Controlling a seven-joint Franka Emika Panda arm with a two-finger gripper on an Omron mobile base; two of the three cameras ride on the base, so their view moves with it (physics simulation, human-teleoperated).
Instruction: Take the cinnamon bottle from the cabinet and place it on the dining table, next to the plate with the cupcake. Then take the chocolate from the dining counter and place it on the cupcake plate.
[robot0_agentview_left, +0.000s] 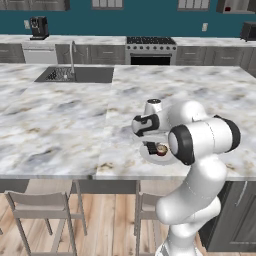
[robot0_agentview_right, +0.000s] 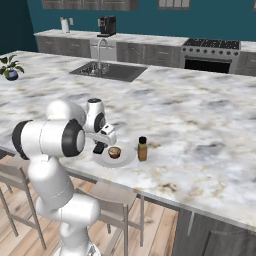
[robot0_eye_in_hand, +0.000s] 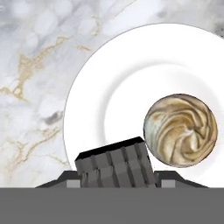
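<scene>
The marble table (robot0_agentview_right: 200, 125) spreads wide and polished, white with grey and tan veins and a thick pale edge. A steel sink (robot0_agentview_left: 75, 75) is sunk into its far side, and wooden stools (robot0_agentview_left: 42, 207) stand beneath the near edge.

The white arm (robot0_agentview_left: 200, 150) bends over that near edge, its smooth rounded shells joined by dark bands. Its gripper (robot0_agentview_right: 102, 145) hangs low over the plate (robot0_agentview_right: 125, 159), a round, flat, glossy white disc lying close to the table's edge.

The bottle (robot0_agentview_right: 142, 149) stands upright on the marble just beside the plate, on its right in the right base view; it is a small cylinder, orange-brown, with a black cap.

The cupcake (robot0_eye_in_hand: 180, 130) sits on the plate, round, with creamy tan swirls on top. The chocolate (robot0_eye_in_hand: 116, 164), a flat dark ridged bar, lies tilted over the plate, its corner almost touching the cupcake. It sits between the dark fingers; whether they clamp it, I cannot tell.
</scene>
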